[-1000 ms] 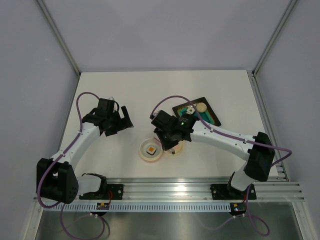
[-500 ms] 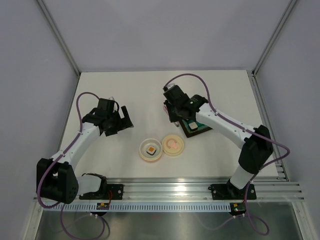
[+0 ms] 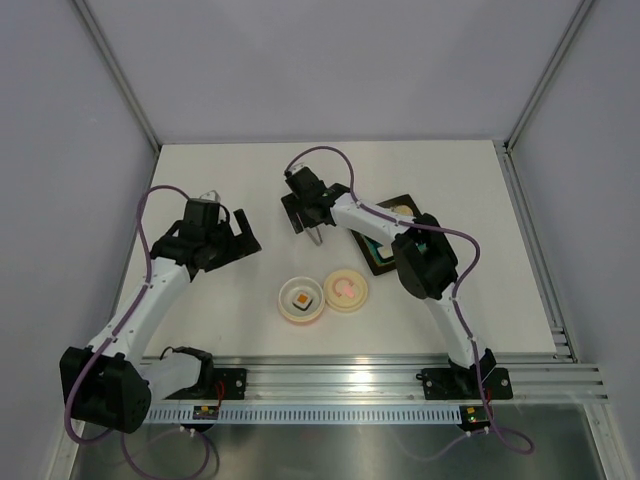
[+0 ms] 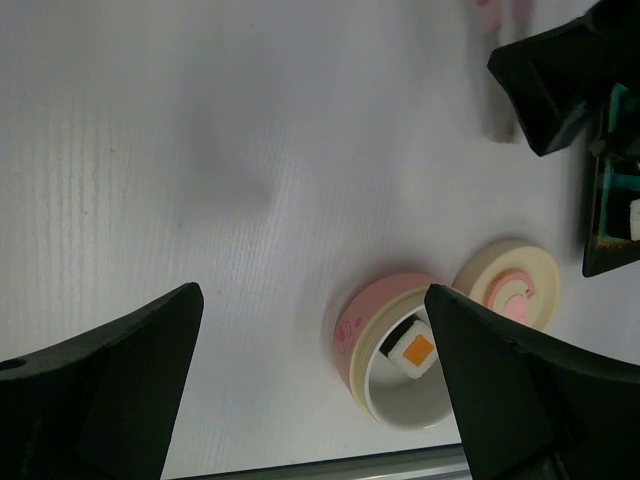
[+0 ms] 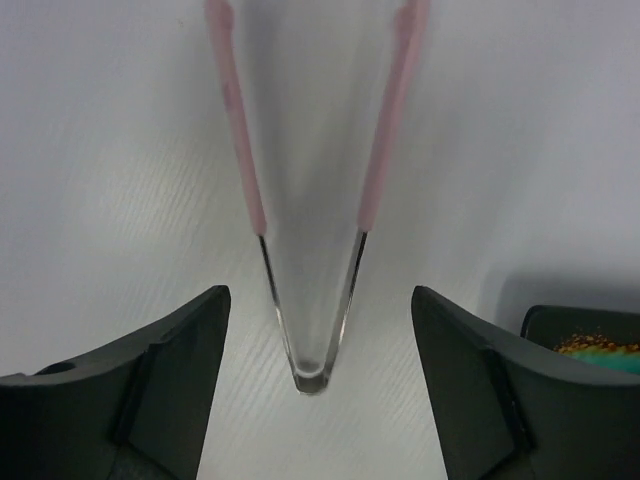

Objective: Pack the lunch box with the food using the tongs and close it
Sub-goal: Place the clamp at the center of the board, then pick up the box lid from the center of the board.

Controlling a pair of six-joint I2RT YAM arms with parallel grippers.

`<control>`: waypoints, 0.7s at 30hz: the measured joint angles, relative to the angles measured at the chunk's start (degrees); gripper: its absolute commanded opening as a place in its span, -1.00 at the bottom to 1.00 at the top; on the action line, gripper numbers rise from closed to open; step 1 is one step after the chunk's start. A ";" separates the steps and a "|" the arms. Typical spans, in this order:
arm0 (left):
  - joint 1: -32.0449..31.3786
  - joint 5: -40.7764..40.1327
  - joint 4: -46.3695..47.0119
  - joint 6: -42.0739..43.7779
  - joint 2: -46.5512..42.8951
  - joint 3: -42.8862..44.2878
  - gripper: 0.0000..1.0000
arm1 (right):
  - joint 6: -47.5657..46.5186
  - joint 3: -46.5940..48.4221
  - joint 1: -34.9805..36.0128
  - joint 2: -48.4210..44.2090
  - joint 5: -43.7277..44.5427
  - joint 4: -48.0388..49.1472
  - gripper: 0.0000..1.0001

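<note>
White table (image 3: 230, 180), grey walls: one lunch box sits uncovered near the front, and one pair of tongs lies further back.

At left, the left gripper (image 4: 310, 300) hangs above bare table with its fingers spread wide, holding nothing. Right of it is the lunch box (image 3: 302, 300), round and shallow, pinkish outside and pale inside, holding one white block (image 4: 410, 347) with an orange centre. Its one lid (image 3: 347, 289), cream with a pink curl, lies flat just beside it. Behind them the tongs (image 5: 245, 180), a slim V with two pink arms and a clear joined end, rest on the table between the right gripper's (image 5: 320, 295) parted fingers, touching neither. Rightmost is one dark tray (image 3: 381, 266), partly under the arm, showing one beige ball (image 3: 402, 210) and one white block (image 4: 622, 218).
</note>
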 measured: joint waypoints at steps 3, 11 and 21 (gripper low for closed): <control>0.24 -0.31 -0.04 -0.04 -1.70 0.00 0.97 | -1.27 1.77 -0.02 1.66 0.02 -0.24 0.84; 0.35 0.66 0.55 -0.39 -1.92 -0.74 0.97 | -1.33 -3.50 -0.02 -6.86 0.90 -0.50 0.85; 0.33 3.91 2.73 -0.17 1.25 -2.86 0.97 | 10.12 -31.63 -0.09 -37.59 -1.40 -1.46 0.67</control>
